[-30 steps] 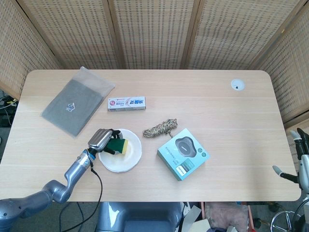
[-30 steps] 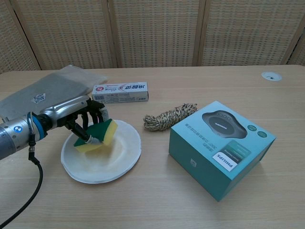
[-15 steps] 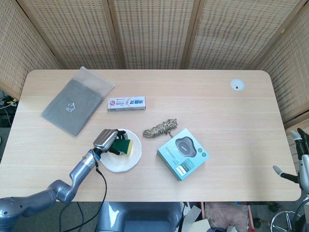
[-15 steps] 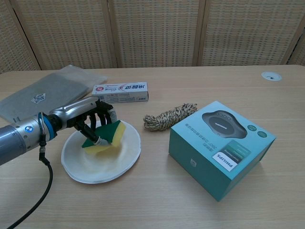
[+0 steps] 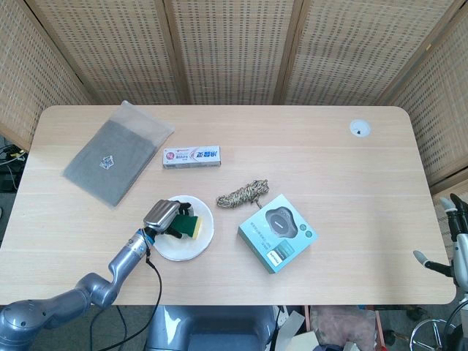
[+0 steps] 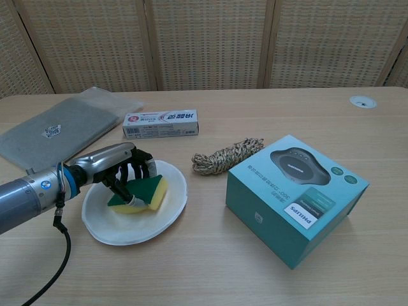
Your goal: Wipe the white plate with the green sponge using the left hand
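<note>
The white plate (image 5: pixel 191 246) (image 6: pixel 145 226) lies near the table's front left. My left hand (image 5: pixel 164 216) (image 6: pixel 113 167) reaches over its left part and grips the green sponge (image 5: pixel 189 226) (image 6: pixel 141 193), green face up with yellow foam beneath. The sponge rests flat against the plate's inside, near the middle. My right hand (image 5: pixel 455 252) hangs off the table's right edge in the head view only, with fingers spread and nothing in them.
A toothpaste box (image 5: pixel 191 156) (image 6: pixel 160 123) lies behind the plate. A coil of rope (image 5: pixel 242 194) (image 6: pixel 227 155) and a teal Philips box (image 5: pixel 278 232) (image 6: pixel 296 197) sit to the right. A grey bag (image 5: pixel 117 152) (image 6: pixel 57 125) lies at the back left.
My left hand has drawn the sponge across the plate, from its left rim toward the middle, and lowered it flat. The right hand has not moved.
</note>
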`<state>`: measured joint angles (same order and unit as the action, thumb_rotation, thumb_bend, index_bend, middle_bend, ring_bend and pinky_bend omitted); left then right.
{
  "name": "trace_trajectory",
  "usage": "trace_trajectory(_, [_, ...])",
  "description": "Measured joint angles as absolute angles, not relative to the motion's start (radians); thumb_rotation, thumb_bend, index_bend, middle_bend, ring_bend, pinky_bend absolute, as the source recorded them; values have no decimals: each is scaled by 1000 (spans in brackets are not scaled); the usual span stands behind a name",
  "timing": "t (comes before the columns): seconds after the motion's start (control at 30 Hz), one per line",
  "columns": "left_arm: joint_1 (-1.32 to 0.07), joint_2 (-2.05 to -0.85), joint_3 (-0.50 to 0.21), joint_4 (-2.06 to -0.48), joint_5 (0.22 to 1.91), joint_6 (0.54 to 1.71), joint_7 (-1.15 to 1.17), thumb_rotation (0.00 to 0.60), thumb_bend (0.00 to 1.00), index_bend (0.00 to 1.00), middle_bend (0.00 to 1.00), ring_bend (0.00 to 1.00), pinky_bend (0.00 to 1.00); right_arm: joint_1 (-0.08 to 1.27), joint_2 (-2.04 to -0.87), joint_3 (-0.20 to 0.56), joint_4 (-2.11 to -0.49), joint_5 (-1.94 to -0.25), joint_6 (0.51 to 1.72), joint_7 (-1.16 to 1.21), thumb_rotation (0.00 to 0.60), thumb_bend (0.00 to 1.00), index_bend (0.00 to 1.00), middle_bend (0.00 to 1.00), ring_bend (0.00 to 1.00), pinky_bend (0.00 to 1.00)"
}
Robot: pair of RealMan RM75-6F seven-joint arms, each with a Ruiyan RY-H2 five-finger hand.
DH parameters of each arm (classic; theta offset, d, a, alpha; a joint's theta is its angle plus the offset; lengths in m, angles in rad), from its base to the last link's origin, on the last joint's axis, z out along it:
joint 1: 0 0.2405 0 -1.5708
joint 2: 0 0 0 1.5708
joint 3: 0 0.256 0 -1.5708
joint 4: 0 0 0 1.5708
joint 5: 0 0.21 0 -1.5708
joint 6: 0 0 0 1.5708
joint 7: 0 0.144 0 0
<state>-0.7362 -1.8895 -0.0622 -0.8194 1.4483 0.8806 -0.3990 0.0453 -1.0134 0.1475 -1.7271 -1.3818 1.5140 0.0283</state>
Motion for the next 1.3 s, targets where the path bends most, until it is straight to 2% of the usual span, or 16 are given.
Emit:
trace_trajectory(0.27, [-749, -1811, -97, -918, 1466, 948, -395, 600, 184, 587, 528, 433, 492, 43, -1011, 146, -1729, -1388, 1517, 33, 600, 0, 50, 0, 0, 0])
trace_trajectory(0.53, [-744, -1615, -115, -1079, 1444, 950, -243, 600, 183, 588, 526, 433, 473, 39, -1007, 142, -1735, -1401, 1526, 38, 600, 0, 50, 0, 0, 0])
trace_trajectory(0.67, [-715, -1502, -89, -1163, 1420, 928, -145, 600, 183, 586, 517, 433, 441, 35, -1003, 139, -1740, -1409, 1533, 46, 600, 0, 50, 0, 0, 0])
trace_trajectory(0.8, [-653, -1411, -30, -1215, 1400, 921, -69, 600, 182, 566, 495, 433, 399, 31, -999, 138, -1742, -1415, 1539, 55, 600, 0, 50, 0, 0, 0])
trace_trajectory(0.97, [-588, -1388, 26, -1203, 1398, 938, -38, 600, 182, 544, 465, 422, 355, 30, -995, 137, -1743, -1419, 1541, 62, 600, 0, 50, 0, 0, 0])
trace_trajectory(1.03, [-578, -1394, 36, -1181, 1402, 947, -12, 600, 166, 478, 394, 366, 302, 30, -995, 136, -1744, -1421, 1541, 63, 600, 0, 50, 0, 0, 0])
trace_trajectory(1.07, [-571, -1401, 41, -1166, 1402, 950, 9, 600, 121, 364, 281, 272, 229, 29, -994, 136, -1744, -1422, 1542, 63, 600, 0, 50, 0, 0, 0])
trace_trajectory(1.1, [-565, -1407, 44, -1157, 1398, 949, 25, 600, 68, 210, 149, 152, 134, 29, -994, 136, -1744, -1422, 1543, 64, 600, 0, 50, 0, 0, 0])
trace_trajectory(1.17, [-555, -1413, 45, -1154, 1378, 939, 51, 600, 3, 29, 11, 16, 21, 27, -993, 135, -1744, -1424, 1546, 65, 600, 0, 50, 0, 0, 0])
trace_trajectory(1.2, [-550, -1413, 43, -1161, 1359, 934, 59, 600, 0, 0, 0, 0, 1, 26, -993, 135, -1745, -1425, 1547, 66, 600, 0, 50, 0, 0, 0])
trace_trajectory(1.3, [-534, -1405, 31, -1206, 1334, 947, 73, 600, 0, 0, 0, 0, 0, 25, -991, 135, -1746, -1426, 1550, 69, 600, 0, 50, 0, 0, 0])
